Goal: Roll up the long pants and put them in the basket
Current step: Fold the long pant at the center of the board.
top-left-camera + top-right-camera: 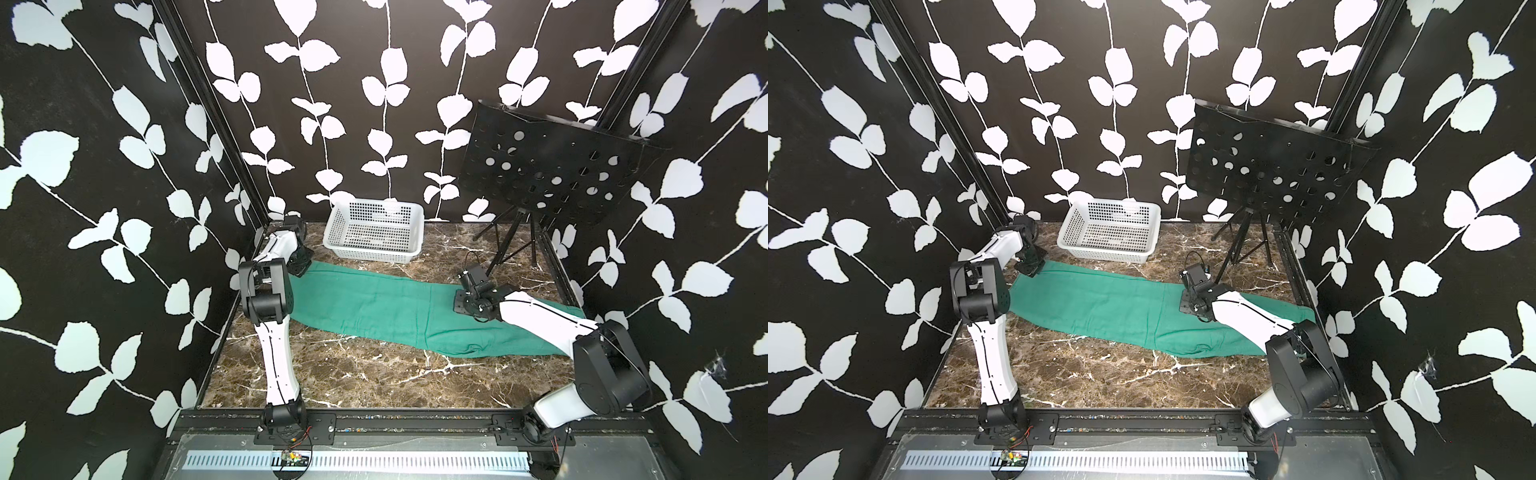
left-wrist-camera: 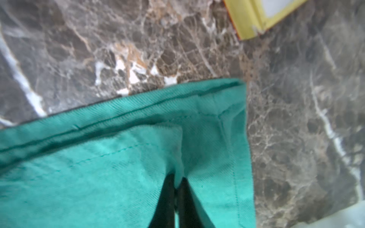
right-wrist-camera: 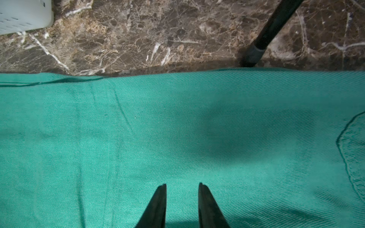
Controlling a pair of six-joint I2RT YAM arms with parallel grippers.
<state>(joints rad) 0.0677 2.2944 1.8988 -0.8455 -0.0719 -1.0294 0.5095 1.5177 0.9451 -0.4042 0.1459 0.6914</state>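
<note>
The long pants (image 1: 374,307) (image 1: 1108,307) lie flat as one long teal-green band across the marble table, running from back left to front right. My left gripper (image 1: 300,266) (image 1: 1030,266) is at their left end. The left wrist view shows it (image 2: 178,181) shut, pinching up a ridge of cloth (image 2: 98,177) near the hemmed corner. My right gripper (image 1: 465,305) (image 1: 1187,305) is over the right part of the pants. In the right wrist view it (image 3: 182,184) is open, tips a little apart just over the flat cloth (image 3: 177,128), with nothing between them.
A white plastic basket (image 1: 365,251) (image 1: 1100,249) (image 3: 23,17) stands just behind the pants. A black perforated music stand (image 1: 552,170) on a tripod stands at the back right, one leg (image 3: 264,37) ending at the cloth's edge. A yellow strip (image 2: 248,17) lies beyond the pants' corner.
</note>
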